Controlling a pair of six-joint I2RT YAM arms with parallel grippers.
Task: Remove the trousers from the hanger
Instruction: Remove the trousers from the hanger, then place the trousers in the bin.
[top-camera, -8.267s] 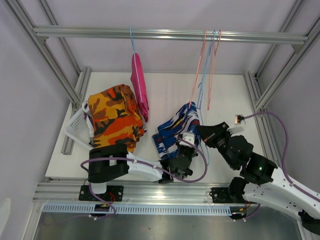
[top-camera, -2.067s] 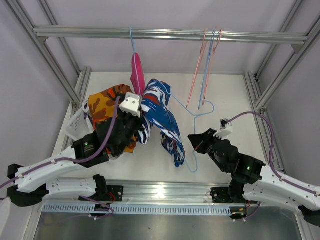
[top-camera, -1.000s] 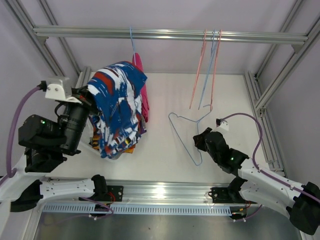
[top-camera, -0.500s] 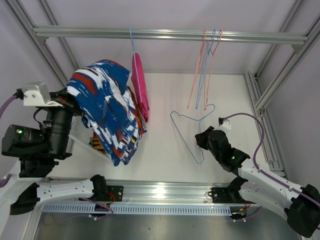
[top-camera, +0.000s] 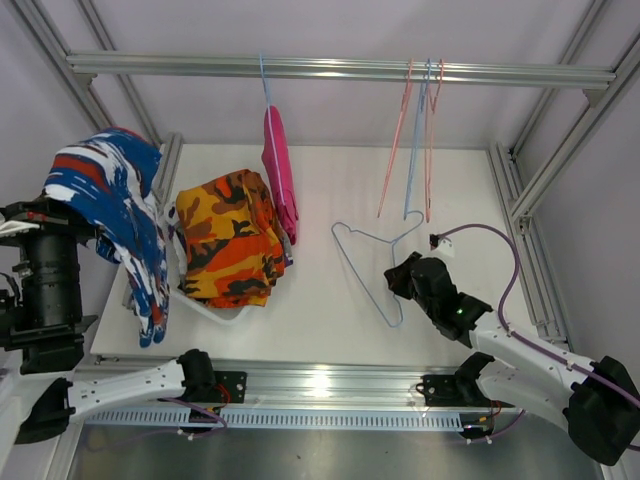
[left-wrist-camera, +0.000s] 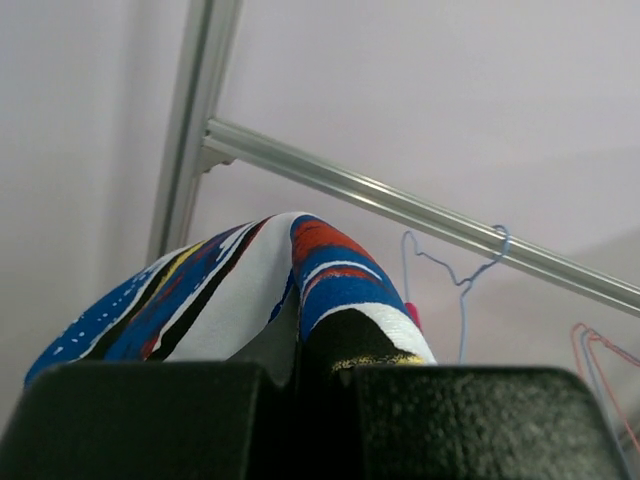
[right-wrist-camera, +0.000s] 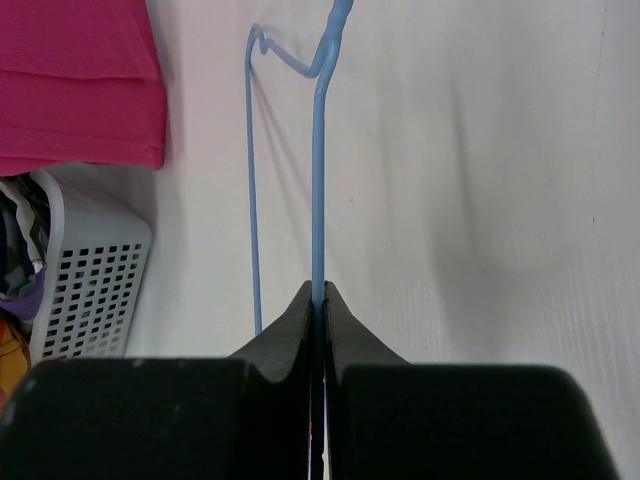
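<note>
- The patterned trousers (top-camera: 110, 225) have swung out to 9 o'clock in the top view. Half a second ago they hung over the basket (right-wrist-camera: 90, 290); now they drape past the table's (top-camera: 350, 170) left edge.
- The left fingers (left-wrist-camera: 300, 375) are pressed together with that cloth bunched over them. They look clamped on it, though the nip itself is hidden.
- With that pair gone, the orange trousers (top-camera: 230, 250) lie uncovered in the basket at about 8 o'clock.
- The right fingers (right-wrist-camera: 320, 310) stay pinched on the blue hanger (right-wrist-camera: 319, 190), which is bare and low over the table at 4 o'clock — barely shifted in the last second.
- So this pair is free of its hanger, and I judge it still has to be put down.
- The pink trousers (top-camera: 279, 170) still hang from the rail (top-camera: 340, 68) at 12 o'clock — likely the next pair.
</note>
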